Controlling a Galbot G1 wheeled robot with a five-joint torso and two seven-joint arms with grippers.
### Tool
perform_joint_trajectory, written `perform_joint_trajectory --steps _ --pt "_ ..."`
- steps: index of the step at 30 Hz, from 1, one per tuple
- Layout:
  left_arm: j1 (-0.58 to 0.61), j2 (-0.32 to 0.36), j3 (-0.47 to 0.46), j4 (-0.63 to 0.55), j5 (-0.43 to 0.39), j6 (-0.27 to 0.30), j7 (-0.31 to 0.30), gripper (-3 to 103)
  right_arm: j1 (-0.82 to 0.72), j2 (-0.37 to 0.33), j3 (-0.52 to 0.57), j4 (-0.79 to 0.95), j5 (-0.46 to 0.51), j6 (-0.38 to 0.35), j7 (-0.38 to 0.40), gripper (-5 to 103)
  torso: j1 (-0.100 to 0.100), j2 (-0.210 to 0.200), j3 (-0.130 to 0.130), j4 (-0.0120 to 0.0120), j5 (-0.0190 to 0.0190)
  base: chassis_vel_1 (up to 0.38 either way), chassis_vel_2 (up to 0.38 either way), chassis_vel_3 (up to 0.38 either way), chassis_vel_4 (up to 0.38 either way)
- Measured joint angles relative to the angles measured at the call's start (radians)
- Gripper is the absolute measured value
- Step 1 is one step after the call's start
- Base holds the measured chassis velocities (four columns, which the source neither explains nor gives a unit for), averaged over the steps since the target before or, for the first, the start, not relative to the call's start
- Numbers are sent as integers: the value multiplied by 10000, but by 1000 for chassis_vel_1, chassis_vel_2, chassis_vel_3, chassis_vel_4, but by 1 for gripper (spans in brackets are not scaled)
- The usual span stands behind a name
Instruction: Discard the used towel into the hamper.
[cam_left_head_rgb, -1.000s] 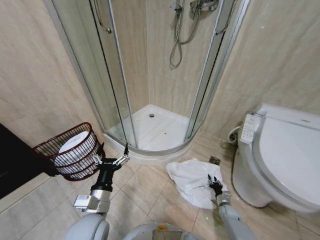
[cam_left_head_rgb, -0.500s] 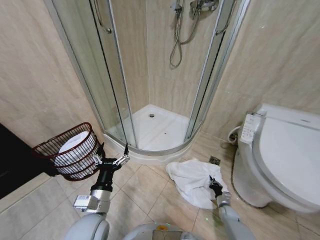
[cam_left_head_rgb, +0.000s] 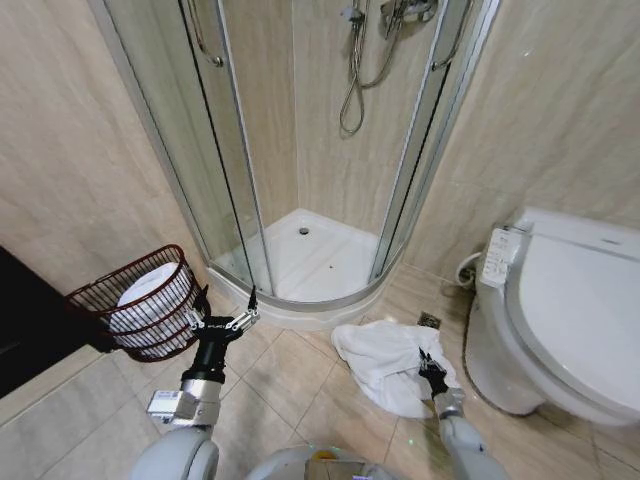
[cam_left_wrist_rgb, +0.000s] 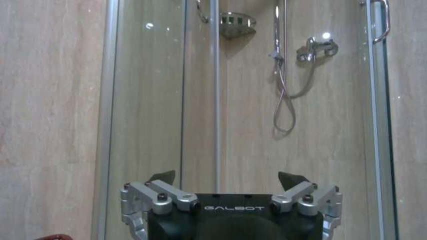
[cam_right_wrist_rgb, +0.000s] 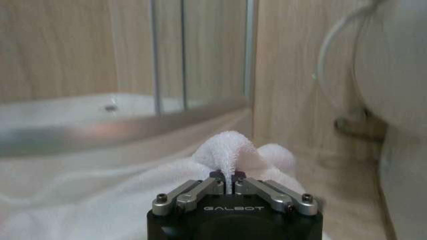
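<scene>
My right gripper (cam_right_wrist_rgb: 233, 176) is clamped on a pinched fold of the white towel (cam_left_head_rgb: 385, 362), which lies crumpled on the tiled floor (cam_left_head_rgb: 290, 375) between the shower tray (cam_left_head_rgb: 310, 250) and the toilet (cam_left_head_rgb: 560, 320). My left gripper (cam_left_head_rgb: 222, 312) hangs with its jaws apart just beside the hamper (cam_left_head_rgb: 140, 300), at the floor's left edge. Step in hand: grasp secured. Next move, as I judge it: lift the towel clear and carry it across to the hamper without dragging.
</scene>
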Motion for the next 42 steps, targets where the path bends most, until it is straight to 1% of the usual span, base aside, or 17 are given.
perform_joint_trajectory --steps 3,4,8,9,11,13,14,17,19,21,22,26,27,31,34,39,42 --pt "1 1 0 0 0 0 0 100 -850 46 137 1553 240 -4 8 3 0 1 0 0 0 0 0 0 0" --pt "1 1 0 0 0 0 0 100 -850 46 137 1553 240 -4 8 3 0 1 0 0 0 0 0 0 0" --pt "1 0 -1 0 0 0 0 100 -1695 105 384 3359 221 51 57 3 0 1 0 0 -3 0 0 0 0" --pt "1 0 -1 0 0 0 0 100 -1695 105 384 3359 221 51 57 3 0 1 0 0 -3 0 0 0 0" --pt "1 0 0 0 0 0 0 100 -2060 110 549 4253 79 180 69 3 0 1 0 0 3 0 0 0 0" --pt "1 0 0 0 0 0 0 100 -2345 116 763 5059 15 219 58 3 0 1 0 0 -3 0 0 0 0" --pt "1 0 0 0 0 0 0 100 -2345 116 763 5059 15 219 58 3 0 1 0 0 -3 0 0 0 0" --pt "0 0 0 0 0 0 0 100 -2709 105 1142 6294 217 79 -86 3 0 1 0 0 0 0 0 0 0" --pt "1 0 0 0 0 0 0 100 -2769 104 1241 6571 253 57 -115 3 0 1 0 0 1 0 0 0 0" --pt "1 0 0 0 0 0 0 100 -2887 100 1560 7377 310 20 -171 3 0 1 1 0 1 0 0 0 0" --pt "1 0 0 0 0 0 0 100 -2887 100 1560 7377 310 20 -171 3 0 1 1 0 1 0 0 0 0" --pt "0 0 0 0 0 0 0 100 -2919 105 2141 8763 433 -101 -184 3 0 1 1 1 1 0 0 0 0" --pt "0 0 0 0 0 0 0 100 -2919 105 2141 8763 433 -101 -184 3 0 1 1 1 1 0 0 0 0" --pt "0 0 0 0 0 0 0 100 -2917 44 2561 9728 691 -218 -195 3 0 1 1 1 1 0 0 0 0" --pt "0 0 0 0 0 0 0 100 -2932 -162 3032 10716 988 -450 -186 3 0 1 1 0 0 0 0 0 0" --pt "1 0 0 0 0 0 0 100 -2821 -489 3382 11526 1195 -766 -58 3 0 1 1 0 0 0 0 0 0" --pt "0 0 0 0 0 0 0 100 -2646 -859 3692 12249 1580 -1253 198 3 0 1 1 1 0 0 0 0 0"
